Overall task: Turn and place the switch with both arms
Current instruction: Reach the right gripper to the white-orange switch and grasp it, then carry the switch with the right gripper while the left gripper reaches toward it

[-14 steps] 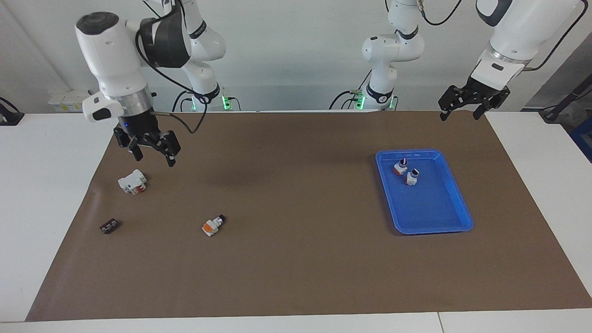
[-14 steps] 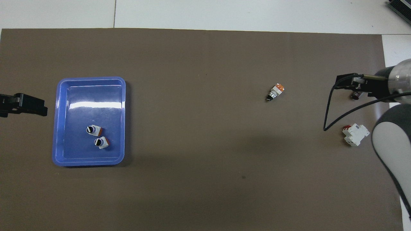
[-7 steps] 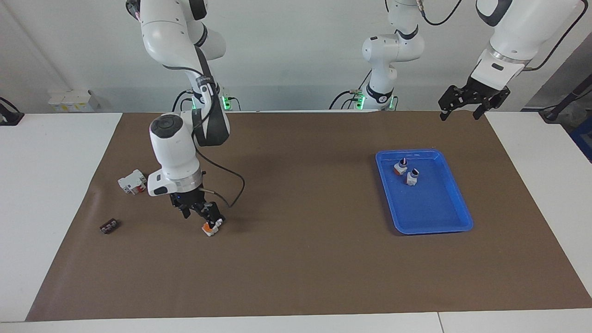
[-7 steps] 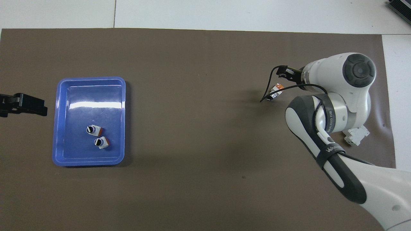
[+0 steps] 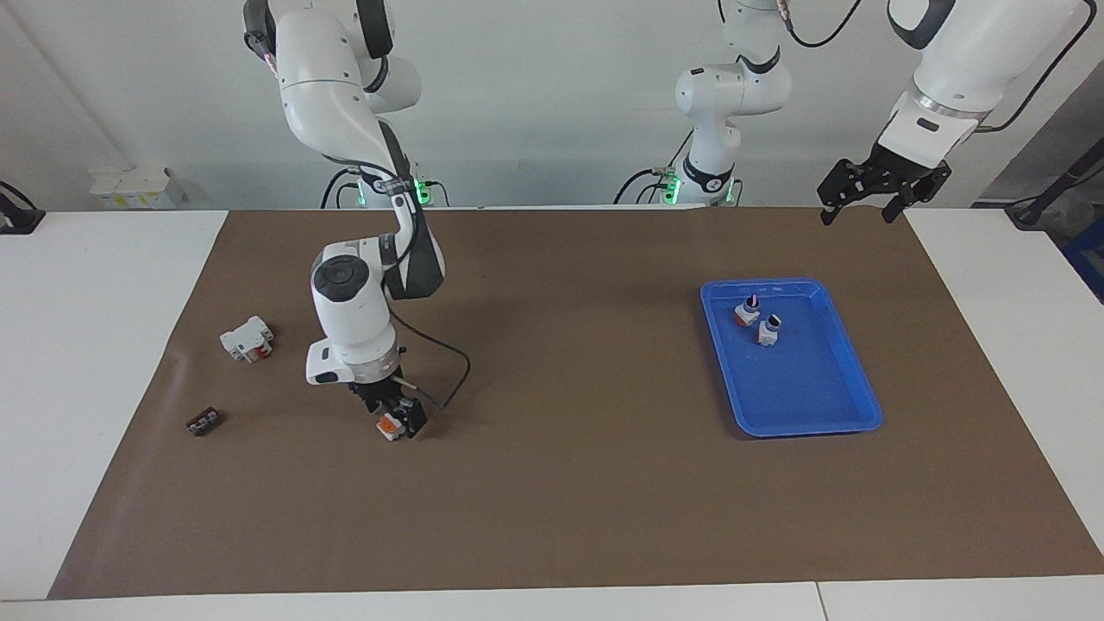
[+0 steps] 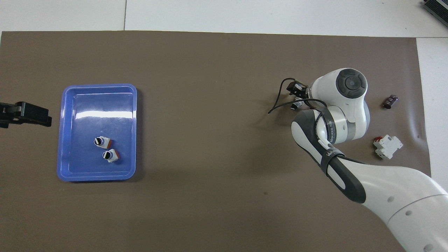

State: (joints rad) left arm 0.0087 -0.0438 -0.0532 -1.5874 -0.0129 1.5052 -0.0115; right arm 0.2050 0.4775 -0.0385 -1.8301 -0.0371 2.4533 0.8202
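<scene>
The switch [image 5: 389, 425], white with an orange block, lies on the brown mat toward the right arm's end of the table. My right gripper [image 5: 398, 423] is down at the mat, right on it, and hides most of it. In the overhead view only the switch's end [image 6: 296, 104] shows beside the right gripper [image 6: 295, 91]. My left gripper [image 5: 867, 205] is open and empty, raised over the mat's edge beside the blue tray [image 5: 849, 414]. It waits there and also shows in the overhead view [image 6: 45, 117].
Two more switches [image 5: 746, 312] [image 5: 768, 329] stand in the blue tray [image 6: 66, 140], in the part nearer the robots. A larger white block with a red part [image 5: 247, 338] and a tiny black piece [image 5: 203, 422] lie on the mat near the right arm's end.
My right arm swung from over the white block down to the switch and now stands more upright on it. The left arm has not moved.
</scene>
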